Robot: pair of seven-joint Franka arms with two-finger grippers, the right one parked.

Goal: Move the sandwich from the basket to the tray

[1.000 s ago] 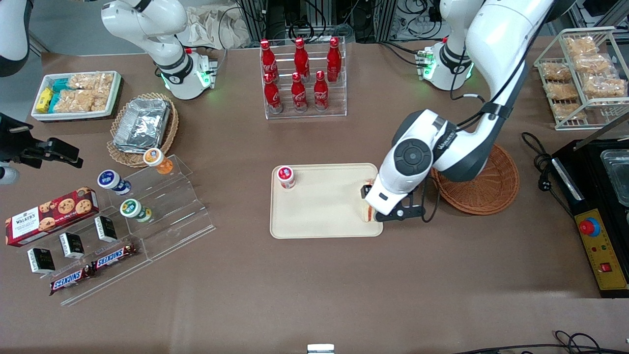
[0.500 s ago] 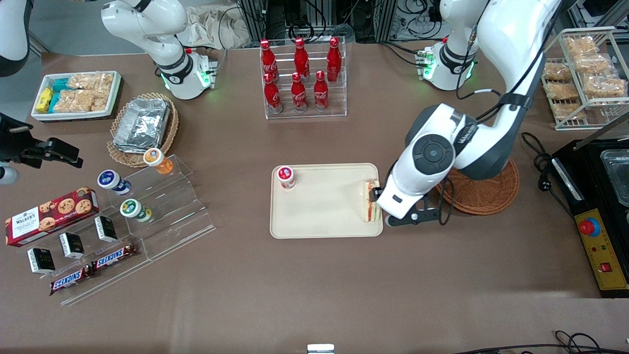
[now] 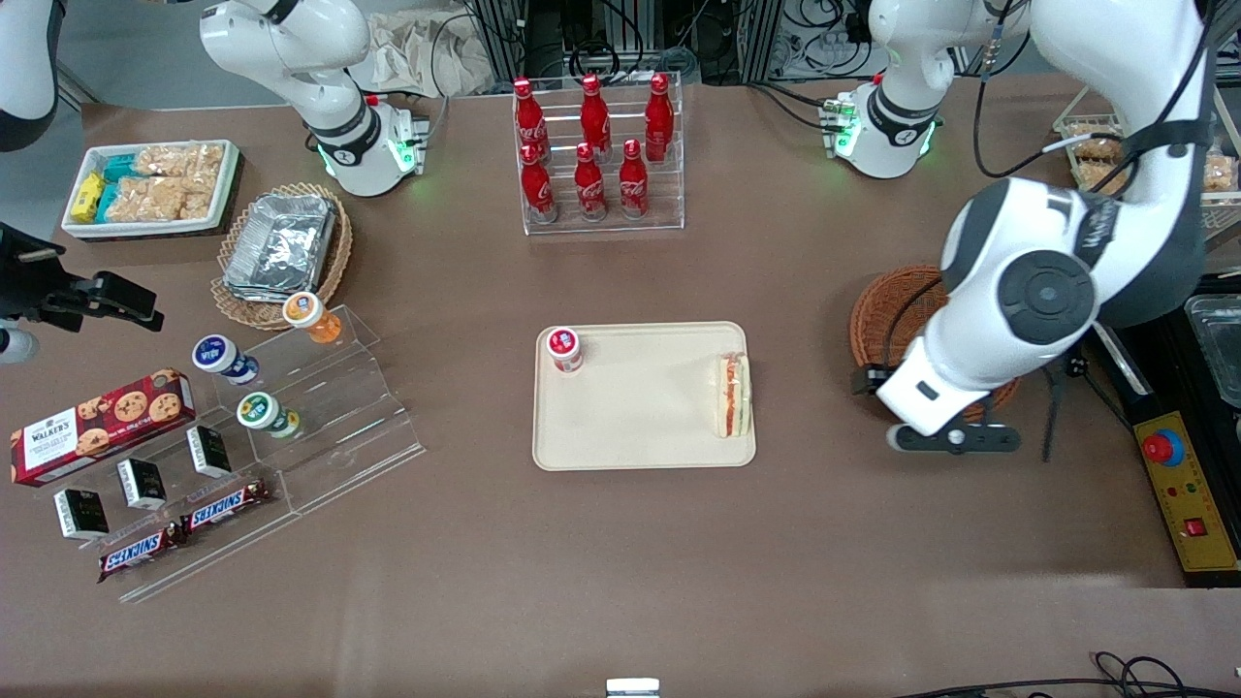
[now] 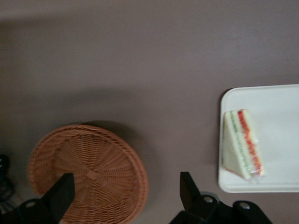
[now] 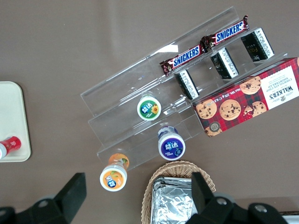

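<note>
The gripper (image 4: 124,196) of the left arm hangs above the table with its two fingers (image 4: 61,195) spread wide apart. Nothing lies between them and they touch nothing. In the left wrist view one finger shows over the weave of the basket (image 4: 88,170) and the other shows over bare tabletop between the basket and the tray (image 4: 275,100). In the front view the gripper (image 3: 877,380) sits at the basket's (image 3: 887,310) rim, on the side facing the tray, with the arm's wrist housing covering much of the basket.

The sandwich (image 3: 733,395) lies on the tray (image 3: 640,407), against the tray's short rim that faces the working arm's end of the table. It stands on edge, with its red and green filling edge facing up in the left wrist view (image 4: 242,143). It is well apart from the gripper.

The basket stands on the table toward the working arm's end, near the tray but not touching it. No item shows on the visible part of its weave.

A small red-lidded jar (image 3: 564,349) stands on the tray at the corner toward the parked arm's end, farther from the front camera than the sandwich's near tip. A clear rack of red bottles (image 3: 596,155) stands near the table's far edge, in line with the tray.
</note>
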